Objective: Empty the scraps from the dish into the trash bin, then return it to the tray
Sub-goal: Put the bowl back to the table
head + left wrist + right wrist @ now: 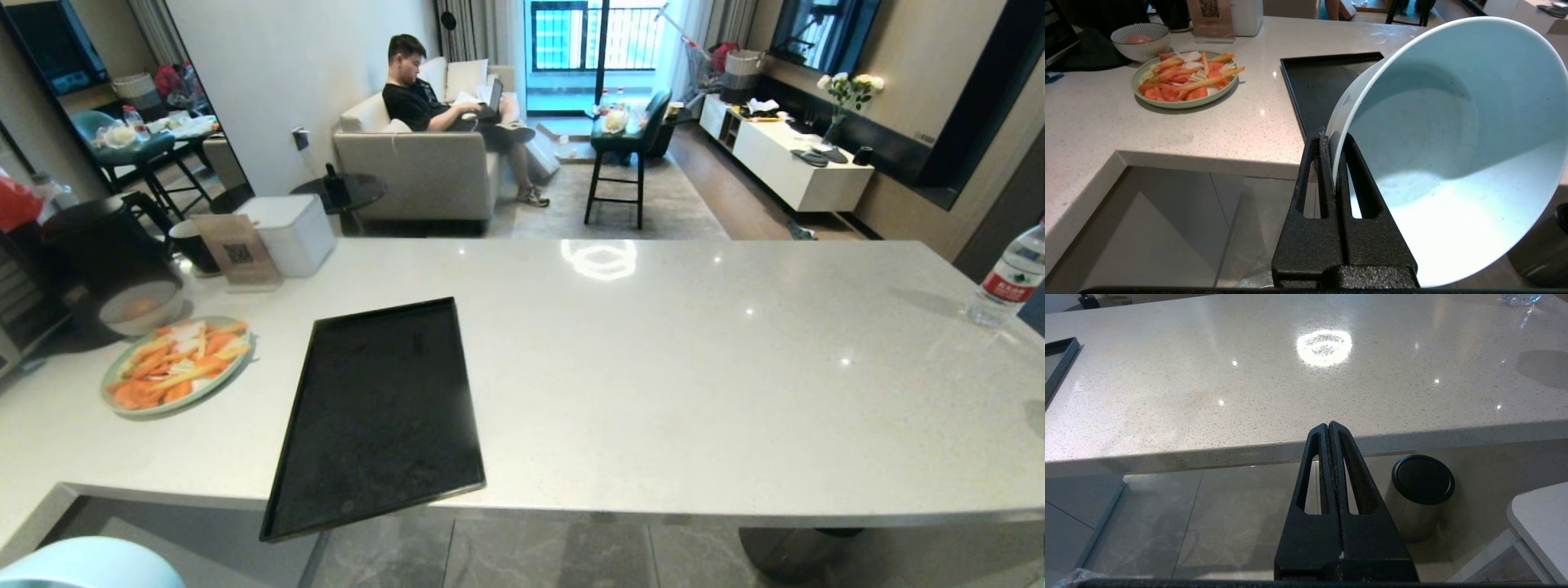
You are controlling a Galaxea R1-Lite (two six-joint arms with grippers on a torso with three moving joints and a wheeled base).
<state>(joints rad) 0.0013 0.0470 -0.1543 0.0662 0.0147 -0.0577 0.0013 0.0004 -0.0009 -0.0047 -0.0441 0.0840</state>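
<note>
Left wrist view shows you the left gripper clamped on the dish rim, tilted (no scraps visible inside) above the counter edge, near the tray; right gripper sits closed, empty.

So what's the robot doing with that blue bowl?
The left gripper has its jaws pinched on the rim of the dish and holds it tilted, above the counter's edge. The dish looks empty inside, with no scraps showing. The black tray sits bare on the counter, sticking out over its near edge, so the dish is not back yet. The right gripper is shut on nothing, above the counter's height.
</note>
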